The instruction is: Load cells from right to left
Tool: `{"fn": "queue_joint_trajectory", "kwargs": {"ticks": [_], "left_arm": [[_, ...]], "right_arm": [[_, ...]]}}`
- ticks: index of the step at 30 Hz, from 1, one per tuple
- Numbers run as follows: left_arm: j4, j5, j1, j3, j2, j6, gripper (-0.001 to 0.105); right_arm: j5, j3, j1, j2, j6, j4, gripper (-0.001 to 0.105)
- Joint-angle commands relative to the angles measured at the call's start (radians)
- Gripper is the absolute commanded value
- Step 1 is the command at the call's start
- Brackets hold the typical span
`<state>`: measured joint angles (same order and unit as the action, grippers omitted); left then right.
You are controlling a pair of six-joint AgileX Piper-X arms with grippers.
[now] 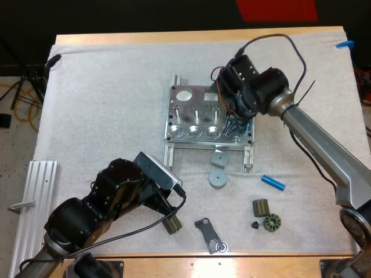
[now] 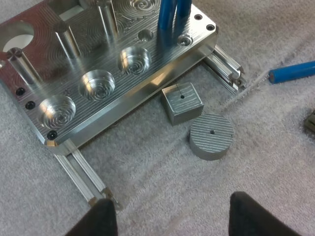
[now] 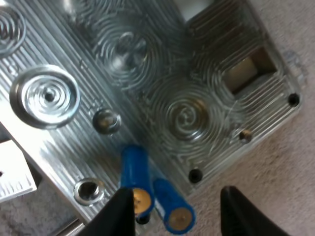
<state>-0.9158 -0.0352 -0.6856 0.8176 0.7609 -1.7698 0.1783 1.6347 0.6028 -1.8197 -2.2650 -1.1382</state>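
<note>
The metal fixture (image 1: pixel 197 107) lies mid-mat, its three round front wells bare. Two blue cylinders (image 3: pixel 134 172) stand upright side by side at its right front corner, seen too in the left wrist view (image 2: pixel 165 24). My right gripper (image 1: pixel 232 124) hangs over them, fingers apart (image 3: pixel 177 216); one finger (image 3: pixel 118 216) is beside the nearer cylinder, the other stands clear. A third blue cylinder (image 1: pixel 272 183) lies loose on the mat to the right. My left gripper (image 1: pixel 169 219) is open (image 2: pixel 172 216) above the mat in front of the fixture (image 2: pixel 133 93), holding nothing.
A square metal block (image 1: pixel 219 157) and a round metal disc (image 1: pixel 217 178) sit just before the fixture. Small dark parts (image 1: pixel 261 207) and a toothed ring (image 1: pixel 271 222) lie front right, a flat bracket (image 1: pixel 210 234) front centre. An aluminium rail (image 1: pixel 36 202) lies at the left.
</note>
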Motion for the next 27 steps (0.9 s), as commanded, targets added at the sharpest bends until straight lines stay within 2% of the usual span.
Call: {"fn": "queue_joint_trajectory", "kwargs": {"ticks": [1,7,12,16,27], "left_arm": [[0.003,0.023,-0.003,0.000,-0.001,-0.002,0.050],[0.003,0.023,-0.003,0.000,-0.001,-0.001,0.050],[0.003,0.023,-0.003,0.000,-0.001,-0.001,0.050],[0.003,0.023,-0.003,0.000,-0.001,-0.001,0.050],[0.003,0.023,-0.003,0.000,-0.001,-0.001,0.050]], "right_arm": [[0.005,-0.015,-0.004,0.010,0.001,0.012,0.040],[0.005,-0.056,-0.004,0.010,-0.018,0.054,0.040],[0.008,-0.056,-0.004,0.003,-0.027,0.087,0.040],[0.051,-0.056,-0.004,-0.009,-0.051,0.093,0.040],[0.051,-0.056,-0.004,-0.013,-0.053,0.142,0.040]]}}
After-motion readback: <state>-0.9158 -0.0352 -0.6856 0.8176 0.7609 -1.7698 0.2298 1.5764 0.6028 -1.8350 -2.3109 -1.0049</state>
